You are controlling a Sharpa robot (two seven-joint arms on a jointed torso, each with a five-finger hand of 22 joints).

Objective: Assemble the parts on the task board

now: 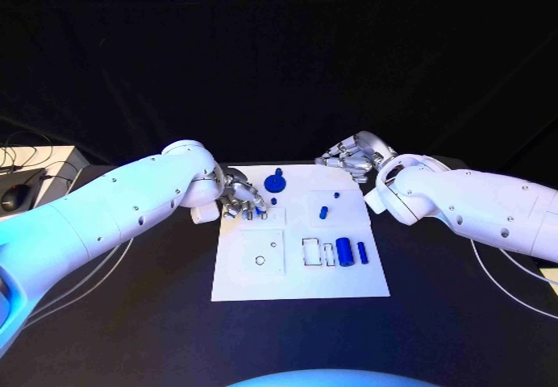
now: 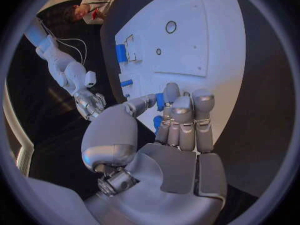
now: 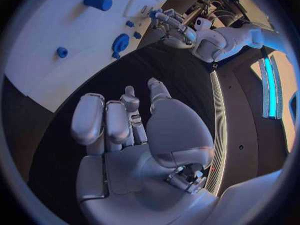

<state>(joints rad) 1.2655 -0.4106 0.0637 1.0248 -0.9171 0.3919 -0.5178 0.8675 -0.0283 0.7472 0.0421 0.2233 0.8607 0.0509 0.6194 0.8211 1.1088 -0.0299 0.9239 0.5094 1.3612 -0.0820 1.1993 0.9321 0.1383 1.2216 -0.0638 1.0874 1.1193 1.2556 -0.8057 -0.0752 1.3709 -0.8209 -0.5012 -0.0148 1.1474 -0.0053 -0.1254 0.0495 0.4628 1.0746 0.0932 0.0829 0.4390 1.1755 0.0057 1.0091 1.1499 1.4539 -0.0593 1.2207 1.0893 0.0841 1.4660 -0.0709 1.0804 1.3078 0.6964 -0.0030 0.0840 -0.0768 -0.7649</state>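
From the head camera, the white task board (image 1: 300,278) lies in the middle of the black table, its long side running from near to far. The left hand (image 1: 244,198) is above the far left part of the board, and its fingers are bunched around small blue parts (image 1: 258,214) there. Just to its right lies a round blue part (image 1: 274,182). The right hand (image 1: 355,156) waits off the far right corner of the board, with nothing in it, so the left hand is much nearer to the parts. A fat blue cylinder (image 1: 345,251) and a thin blue peg (image 1: 364,253) lie side by side on the near right of the board, both pointing near to far. In the left wrist camera, the left hand's fingers (image 2: 182,120) are close together and curl down above the board, and a small blue part (image 2: 160,102) sits between the thumb and the fingers. It looks pinched, but I cannot tell for sure. In the right wrist camera, the right hand (image 3: 134,135) hangs over the dark table beside the board. Its fingers are a little curled but apart, and it holds nothing. I think the left hand is the one to put its little part in place.
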